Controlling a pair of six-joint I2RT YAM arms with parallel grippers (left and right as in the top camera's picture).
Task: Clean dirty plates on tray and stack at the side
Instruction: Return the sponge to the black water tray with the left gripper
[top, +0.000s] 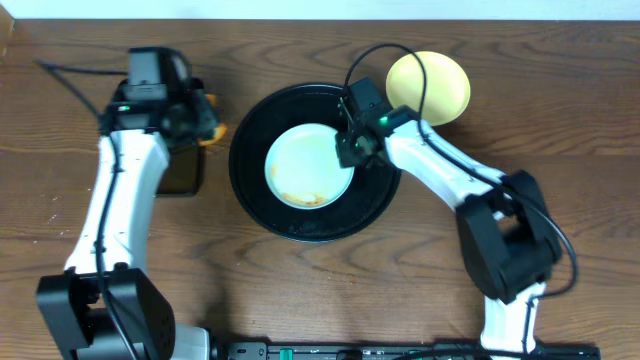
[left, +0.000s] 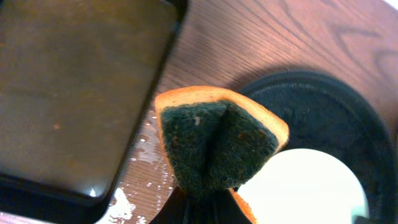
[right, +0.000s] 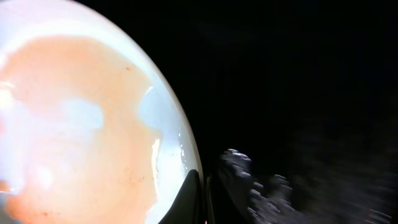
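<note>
No text or number is readable — none on plate (top: 300, 150) or tray (top: 252, 205), though wrist views blur.

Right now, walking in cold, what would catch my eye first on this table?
Probably the pale plate smeared with orange-brown sauce, lying in the round black tray at the centre, with the right end effector closed at its rim. Next, the green-and-orange sponge pinched in the left end effector, left of that tray, and a yellow plate on the table beyond it.
</note>
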